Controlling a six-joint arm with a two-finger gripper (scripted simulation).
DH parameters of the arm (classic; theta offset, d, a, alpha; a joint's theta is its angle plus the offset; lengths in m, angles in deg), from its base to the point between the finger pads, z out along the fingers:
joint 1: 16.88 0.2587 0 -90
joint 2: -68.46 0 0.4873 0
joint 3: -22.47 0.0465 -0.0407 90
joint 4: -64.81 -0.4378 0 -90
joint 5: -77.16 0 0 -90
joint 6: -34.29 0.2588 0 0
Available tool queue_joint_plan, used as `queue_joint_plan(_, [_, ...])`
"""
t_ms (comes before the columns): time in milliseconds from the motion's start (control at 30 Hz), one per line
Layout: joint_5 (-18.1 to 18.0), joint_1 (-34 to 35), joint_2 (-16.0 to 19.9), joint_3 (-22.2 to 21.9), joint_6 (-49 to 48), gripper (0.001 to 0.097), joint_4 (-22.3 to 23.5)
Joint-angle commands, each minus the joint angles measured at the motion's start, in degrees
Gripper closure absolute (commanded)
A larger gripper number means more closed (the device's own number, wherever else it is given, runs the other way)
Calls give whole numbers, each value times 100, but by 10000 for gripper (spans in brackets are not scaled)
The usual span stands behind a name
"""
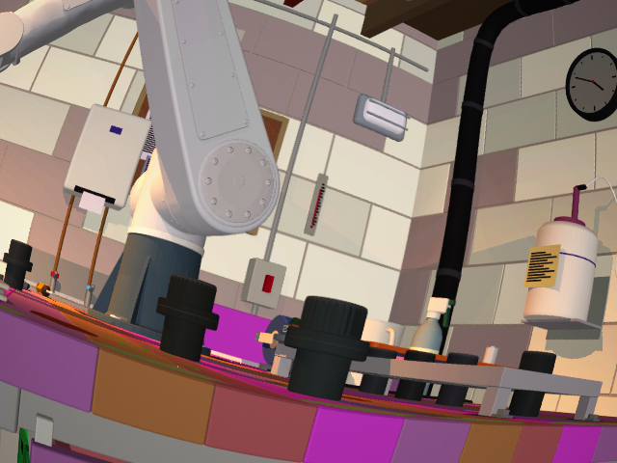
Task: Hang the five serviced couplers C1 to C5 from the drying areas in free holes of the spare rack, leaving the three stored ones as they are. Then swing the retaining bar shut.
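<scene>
On the coloured tabletop three black couplers stand upright: one near the front (326,346), one further left (188,316) and one at the far left edge (17,264). To the right the grey spare rack (478,379) stands on short legs, with several black couplers (532,384) hanging through its holes. A small white peg (491,355) rises from the rack's top. The robot arm (199,109) rises from its base behind the couplers and leaves the picture at the upper left. My gripper is out of view, so what it holds is hidden.
A black hose (466,164) runs down the wall corner behind the rack, with a small bottle (428,331) and a white mug (384,331) at its foot. A large white bottle (560,271) sits on a wall shelf at the right.
</scene>
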State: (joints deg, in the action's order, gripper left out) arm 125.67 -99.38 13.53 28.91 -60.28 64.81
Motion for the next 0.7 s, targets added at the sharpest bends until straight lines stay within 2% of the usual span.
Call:
queue_joint_plan(0, [8, 0, -10, -4, 0, 966, 0])
queue_joint_plan(267, [260, 0, -210, -64, 0, 966, 0])
queue_joint_plan(667, [1104, 0, -774, -343, 0, 966, 0])
